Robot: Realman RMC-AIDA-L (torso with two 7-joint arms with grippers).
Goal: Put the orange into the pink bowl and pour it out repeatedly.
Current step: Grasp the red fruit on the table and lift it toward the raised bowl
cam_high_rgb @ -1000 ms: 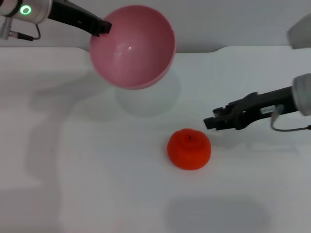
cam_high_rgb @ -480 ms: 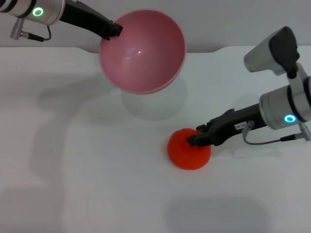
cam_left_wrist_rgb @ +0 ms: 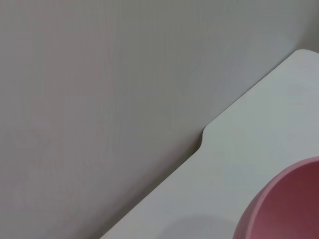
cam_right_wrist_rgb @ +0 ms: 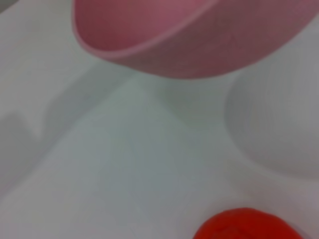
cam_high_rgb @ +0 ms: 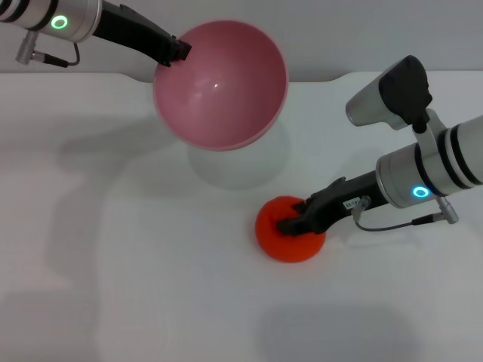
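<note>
The left gripper point(cam_high_rgb: 179, 51) is clamped on the rim of the pink bowl point(cam_high_rgb: 220, 83) at its upper left edge and holds it in the air above the white table point(cam_high_rgb: 113, 249), near the far side. The bowl is tilted so that its empty inside faces the head camera, and a soft round shadow point(cam_high_rgb: 240, 162) lies on the table just below it. The orange point(cam_high_rgb: 285, 230) sits on the table nearer the robot and a little to the right of the bowl, well apart from it. The right gripper point(cam_high_rgb: 290, 224) reaches in from the right and rests over the top of the orange, its dark fingers touching the fruit; whether they have actually closed on it cannot be told from here. In the right wrist view the underside and rim of the bowl point(cam_right_wrist_rgb: 199, 35) fill the far part of the scene, and only the top of the orange point(cam_right_wrist_rgb: 244, 226) shows at the near edge. The left wrist view shows a slice of the bowl's point(cam_left_wrist_rgb: 286, 206) rim, the table's notched edge point(cam_left_wrist_rgb: 202, 142) and a plain grey wall point(cam_left_wrist_rgb: 99, 99) behind it.
</note>
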